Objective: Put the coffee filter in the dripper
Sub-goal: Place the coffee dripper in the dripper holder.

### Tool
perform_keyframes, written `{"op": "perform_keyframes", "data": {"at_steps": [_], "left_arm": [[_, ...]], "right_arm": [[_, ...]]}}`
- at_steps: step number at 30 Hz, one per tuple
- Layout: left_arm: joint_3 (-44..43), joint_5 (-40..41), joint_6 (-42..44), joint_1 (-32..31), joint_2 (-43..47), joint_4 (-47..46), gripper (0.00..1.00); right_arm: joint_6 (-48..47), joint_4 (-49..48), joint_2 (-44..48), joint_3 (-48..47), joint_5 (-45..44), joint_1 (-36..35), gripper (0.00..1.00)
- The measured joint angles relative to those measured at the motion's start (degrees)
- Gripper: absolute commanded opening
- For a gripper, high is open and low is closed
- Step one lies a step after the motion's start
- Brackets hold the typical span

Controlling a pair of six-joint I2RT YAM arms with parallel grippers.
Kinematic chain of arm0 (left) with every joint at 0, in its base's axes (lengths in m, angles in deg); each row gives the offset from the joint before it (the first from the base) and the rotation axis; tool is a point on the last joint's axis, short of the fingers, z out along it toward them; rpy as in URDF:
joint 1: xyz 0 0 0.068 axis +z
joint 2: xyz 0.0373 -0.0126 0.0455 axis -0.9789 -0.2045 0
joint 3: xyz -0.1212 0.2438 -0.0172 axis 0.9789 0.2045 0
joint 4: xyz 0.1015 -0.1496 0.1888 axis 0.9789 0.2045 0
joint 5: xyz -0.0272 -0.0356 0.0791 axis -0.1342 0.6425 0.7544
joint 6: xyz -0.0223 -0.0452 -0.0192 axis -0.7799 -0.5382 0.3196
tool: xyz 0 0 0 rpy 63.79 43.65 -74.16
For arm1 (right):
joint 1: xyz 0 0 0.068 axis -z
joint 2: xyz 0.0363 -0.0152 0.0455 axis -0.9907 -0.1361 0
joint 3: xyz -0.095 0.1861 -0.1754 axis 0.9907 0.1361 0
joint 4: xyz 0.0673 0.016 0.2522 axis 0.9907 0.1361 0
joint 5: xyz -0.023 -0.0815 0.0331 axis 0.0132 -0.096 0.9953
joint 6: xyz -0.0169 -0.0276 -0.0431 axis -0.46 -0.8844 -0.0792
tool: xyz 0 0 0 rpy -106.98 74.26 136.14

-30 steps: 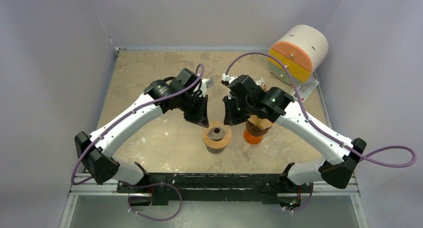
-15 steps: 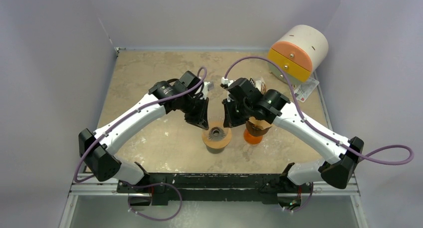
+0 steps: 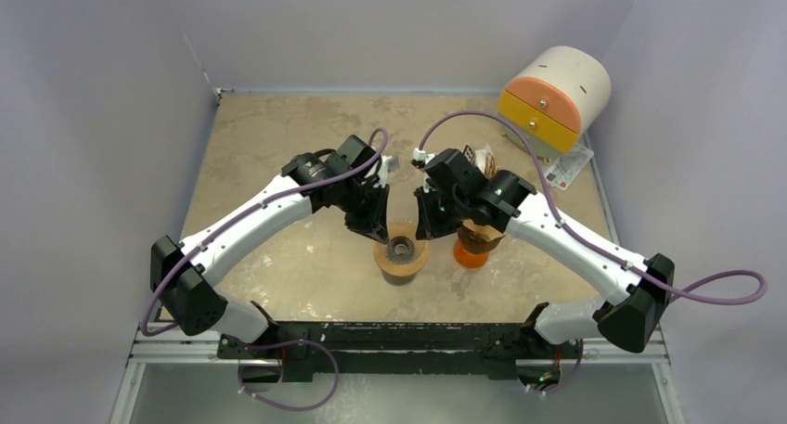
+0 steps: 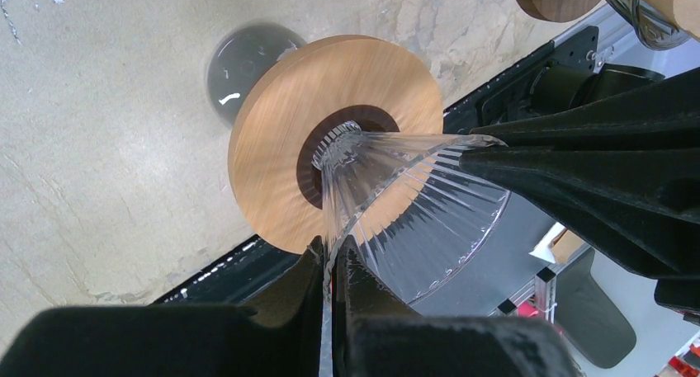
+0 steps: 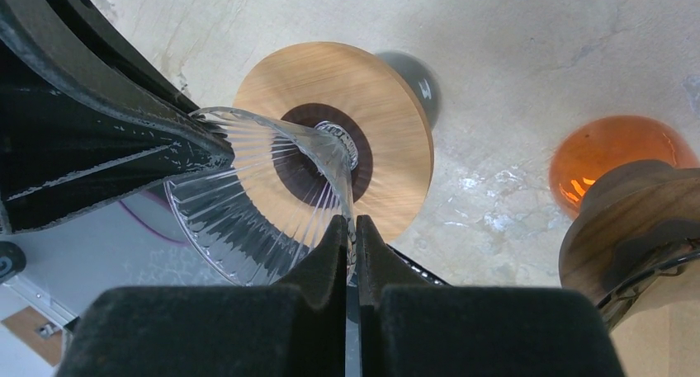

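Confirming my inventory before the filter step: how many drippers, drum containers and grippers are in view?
Drippers: 2 (clear dripper, orange dripper)
Drum container: 1
Grippers: 2 (left gripper, right gripper), both shut on the clear dripper's rim
Total: 5

No legible text, number, brand or sign is shown in any view. Printed marks are seen only on the dark label of a packet just behind the right gripper and on a flat packet (image 3: 566, 167), which lies on the tabletop (image 3: 278, 136) well beyond the right fingers (image 3: 429, 218) and off to their right, just beside a drum-shaped container (image 3: 555, 97). The print on it is too small to be read. A few small dark marks on the container's pale shell cannot be made out as characters.
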Motion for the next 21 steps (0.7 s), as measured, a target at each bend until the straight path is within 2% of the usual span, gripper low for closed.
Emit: {"op": "perform_keyframes", "data": {"at_steps": [21], "left_arm": [[5.0, -0.5, 0.0, 0.4, 2.1, -4.6, 0.0]], "right_arm": [[0.3, -6.2, 2.1, 5.5, 1.2, 0.5, 0.0]]}}
